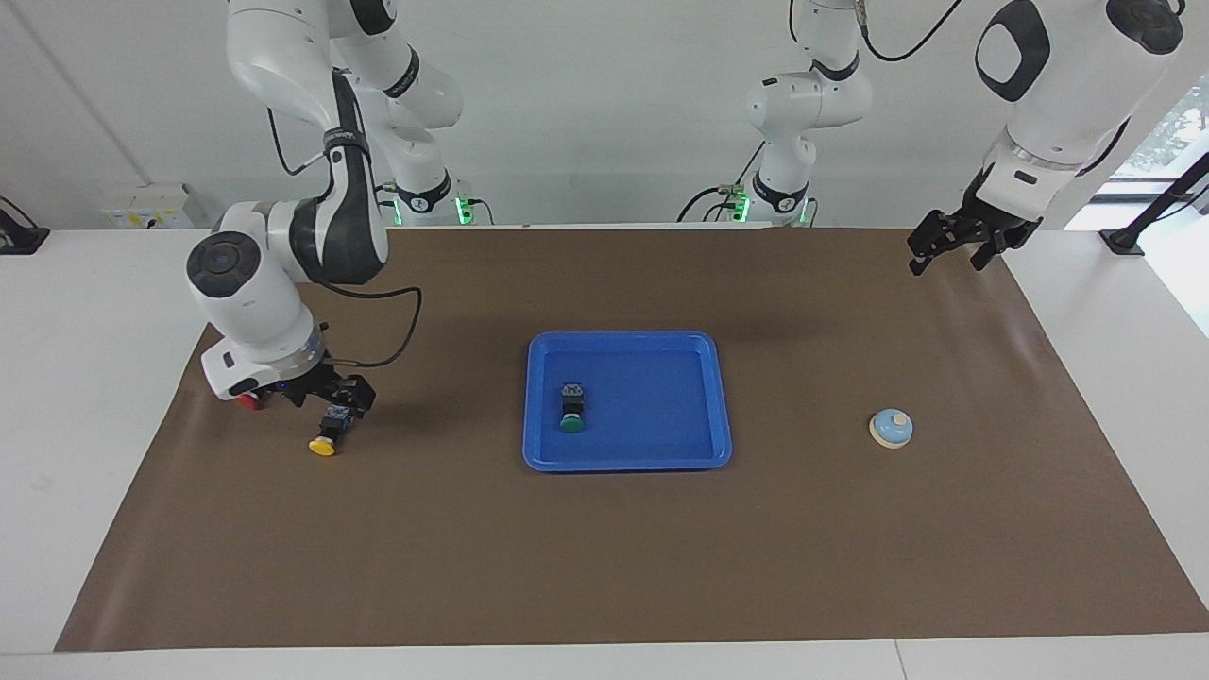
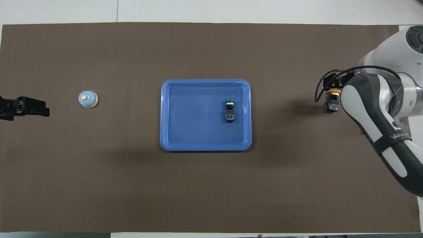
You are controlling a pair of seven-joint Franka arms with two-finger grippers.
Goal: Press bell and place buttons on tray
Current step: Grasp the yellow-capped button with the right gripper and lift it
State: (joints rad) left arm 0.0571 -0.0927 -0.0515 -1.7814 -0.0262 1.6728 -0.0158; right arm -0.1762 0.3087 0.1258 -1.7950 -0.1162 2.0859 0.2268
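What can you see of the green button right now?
The green button is a small push-button switch: round green cap on a black-and-blue body that looks like plastic. It lies on its side on the floor of the blue tray, toward the right arm's end, cap pointing away from the robots. Only the tray floor touches it; no gripper is near it.

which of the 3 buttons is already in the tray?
The green button, lying inside the blue tray. The yellow button and red button sit on the mat near the right gripper.
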